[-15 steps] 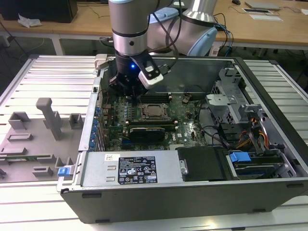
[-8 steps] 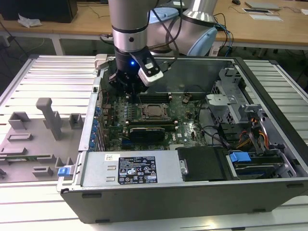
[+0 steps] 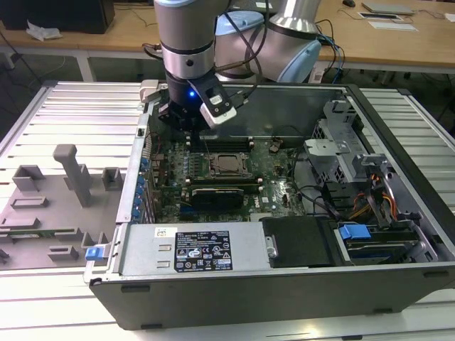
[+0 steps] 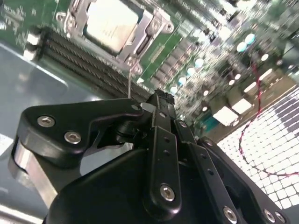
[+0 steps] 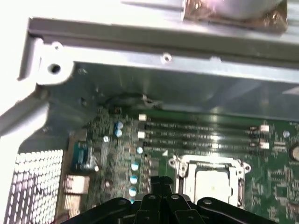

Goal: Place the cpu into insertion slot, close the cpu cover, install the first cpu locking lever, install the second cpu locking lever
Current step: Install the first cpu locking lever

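Tool (image 4: 161, 98) poised beside a raised lever (image 4: 129, 81); cpu (image 4: 112, 25) seated under the cover (image 4: 140, 44).
The cpu is seen lying in the slot (image 3: 212, 165) at the middle of the board (image 4: 187, 42), framed by the closed cover. The tool is clenched with nothing gripped, and its tip is held just beside the thin upright lever; contact cannot be told. The first lever step is judged to be in hand. The wire is best pressed down steadily and tucked sideways under its catch, with the memory slots (image 4: 79, 53) kept clear.

exterior view high, angled down on PC case (image 3: 234, 312), both wrist views close-up, sharing cpu (image 4: 112, 25)
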Action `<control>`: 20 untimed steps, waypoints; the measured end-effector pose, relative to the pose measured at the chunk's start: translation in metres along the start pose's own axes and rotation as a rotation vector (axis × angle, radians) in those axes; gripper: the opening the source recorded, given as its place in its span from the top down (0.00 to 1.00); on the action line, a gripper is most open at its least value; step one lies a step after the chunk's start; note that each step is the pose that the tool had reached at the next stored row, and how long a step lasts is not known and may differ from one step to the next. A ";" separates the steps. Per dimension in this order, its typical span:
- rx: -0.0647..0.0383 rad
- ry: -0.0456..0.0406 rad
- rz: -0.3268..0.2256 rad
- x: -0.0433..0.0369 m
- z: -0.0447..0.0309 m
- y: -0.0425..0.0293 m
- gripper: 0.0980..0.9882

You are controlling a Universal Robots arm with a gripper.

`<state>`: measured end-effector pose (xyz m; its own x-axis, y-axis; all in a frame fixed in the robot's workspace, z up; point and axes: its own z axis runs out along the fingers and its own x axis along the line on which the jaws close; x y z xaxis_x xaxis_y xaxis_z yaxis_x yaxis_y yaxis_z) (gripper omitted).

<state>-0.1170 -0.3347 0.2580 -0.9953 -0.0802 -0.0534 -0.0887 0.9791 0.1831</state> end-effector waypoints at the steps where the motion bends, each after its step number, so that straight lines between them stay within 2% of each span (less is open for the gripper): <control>1: -0.025 -0.0023 0.001 0.0011 0.0000 0.0001 0.99; 2: -0.045 -0.0041 0.002 0.0019 -0.0001 0.0002 0.99; 3: -0.071 -0.0063 0.003 0.0027 -0.0001 0.0003 0.99; 5: -0.108 -0.0096 0.004 0.0032 -0.0001 0.0003 0.99; 9: -0.111 -0.0099 0.004 0.0032 -0.0001 0.0003 0.99; 14: -0.111 -0.0098 0.004 -0.0046 0.0004 -0.0004 0.99; 17: -0.111 -0.0093 0.004 -0.0145 0.0009 -0.0014 0.99; 20: -0.111 -0.0080 0.005 -0.0284 0.0016 -0.0026 0.99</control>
<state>-0.0885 -0.3347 0.2575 -0.9955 -0.0738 -0.0601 -0.0882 0.9527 0.2909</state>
